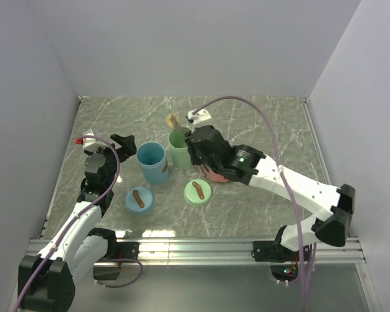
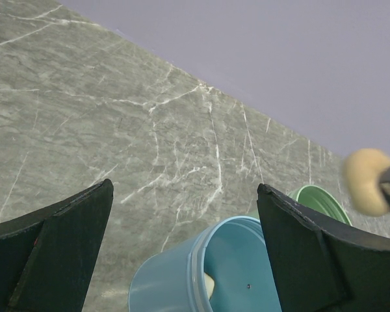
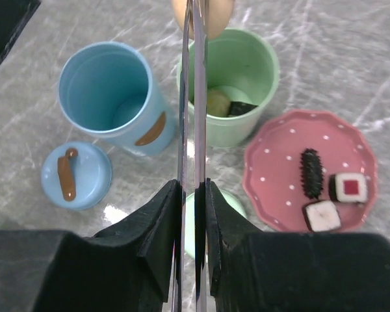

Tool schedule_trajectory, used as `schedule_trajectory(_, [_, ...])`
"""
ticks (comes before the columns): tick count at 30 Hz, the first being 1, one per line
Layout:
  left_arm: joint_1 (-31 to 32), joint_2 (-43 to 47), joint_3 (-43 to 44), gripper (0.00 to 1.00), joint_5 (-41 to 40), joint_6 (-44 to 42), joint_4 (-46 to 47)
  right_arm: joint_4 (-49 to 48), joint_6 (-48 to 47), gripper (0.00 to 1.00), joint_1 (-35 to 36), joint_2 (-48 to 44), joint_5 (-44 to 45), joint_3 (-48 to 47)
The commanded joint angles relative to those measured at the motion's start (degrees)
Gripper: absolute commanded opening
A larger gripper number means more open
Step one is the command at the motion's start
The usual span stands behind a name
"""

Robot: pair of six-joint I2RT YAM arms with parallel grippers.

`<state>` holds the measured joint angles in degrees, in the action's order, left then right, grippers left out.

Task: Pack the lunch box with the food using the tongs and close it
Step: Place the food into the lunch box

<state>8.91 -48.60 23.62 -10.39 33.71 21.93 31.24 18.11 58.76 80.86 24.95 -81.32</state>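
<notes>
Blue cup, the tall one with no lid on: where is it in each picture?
Top external: blue cup a little left of the middle.
Left wrist: blue cup at the bottom edge, inside the open left claw.
Right wrist: blue cup at the upper left, seen from above.
Shared landmark: the green cup, right next to it in every view.

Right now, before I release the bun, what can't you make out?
Pink plate: top view, mostly under the right arm.
Green lid: right wrist view, largely behind the right gripper.
Bun in the tongs: right wrist view, cut off by the top edge; blurred in left wrist view.
Green cup contents: shadowed, uncountable.
</notes>
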Motion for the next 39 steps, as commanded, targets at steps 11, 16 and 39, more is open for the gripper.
schedule_trajectory(11, [-0.4, -0.9, -0.1, 1.00, -0.1, 0.5, 3.0, -4.4, -3.8, 0.19, 4.9, 6.7, -6.1, -6.0])
schedule_trajectory(16, [-0.4, -1.1, -0.1, 0.99, 0.1, 0.5, 3.0, -4.4, -3.9, 0.19, 7.4, 7.3, -6.4, -5.4])
schedule_trajectory(39, [-0.4, -1.4, -0.2, 0.99, 0.5, 0.7, 3.5, -2.7, -1.1, 0.29, 9.4, 6.5, -3.5, -1.5])
